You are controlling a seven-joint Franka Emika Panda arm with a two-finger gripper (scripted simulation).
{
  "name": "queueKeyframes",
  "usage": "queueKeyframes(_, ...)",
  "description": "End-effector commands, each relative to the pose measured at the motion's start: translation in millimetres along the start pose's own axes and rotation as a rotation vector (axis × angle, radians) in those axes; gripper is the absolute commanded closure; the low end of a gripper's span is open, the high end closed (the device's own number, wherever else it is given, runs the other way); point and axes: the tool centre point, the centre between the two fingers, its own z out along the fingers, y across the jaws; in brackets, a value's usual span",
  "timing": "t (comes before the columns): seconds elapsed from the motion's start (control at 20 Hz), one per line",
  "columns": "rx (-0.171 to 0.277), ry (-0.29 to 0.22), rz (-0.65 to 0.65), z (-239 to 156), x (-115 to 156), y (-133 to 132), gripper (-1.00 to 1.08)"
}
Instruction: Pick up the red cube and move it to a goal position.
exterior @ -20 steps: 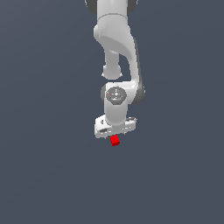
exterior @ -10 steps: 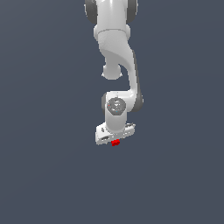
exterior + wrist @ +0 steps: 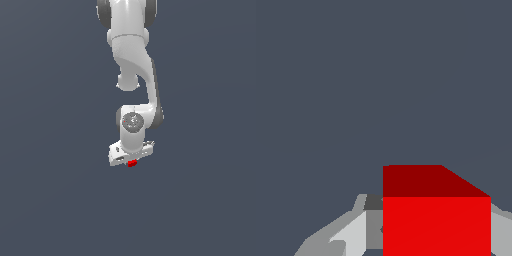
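Note:
The red cube [image 3: 132, 163] peeks out as a small bright sliver under the white gripper [image 3: 131, 159] in the exterior view, near the middle of the picture. The hand hangs from the arm, pointing down, and covers most of the cube. In the wrist view the red cube [image 3: 436, 220] fills the space between the two grey fingers [image 3: 356, 235], and each finger lies against one of its sides. The gripper [image 3: 431, 240] looks shut on the cube.
A plain dark grey-blue surface [image 3: 60, 200] surrounds the gripper on all sides. The white arm [image 3: 132, 60] rises from the hand toward the upper edge of the exterior view. No other object shows.
The arm has lowered and the hand has come down over the red cube. The cube has stayed about in place, with less of it showing below the hand.

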Motion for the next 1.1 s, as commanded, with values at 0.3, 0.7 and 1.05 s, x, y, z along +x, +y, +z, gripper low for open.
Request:
queueKeyframes(0.3, 0.0, 0.0, 0.0, -3.6, -1.1, -1.3, 1.08)
queueKeyframes(0.7, 0.0, 0.0, 0.0, -30.7, -10.8, -10.0, 1.08)
queueKeyframes(1.05, -0.001, 0.0, -0.001, -78.9, -27.6, -25.5, 1.08)
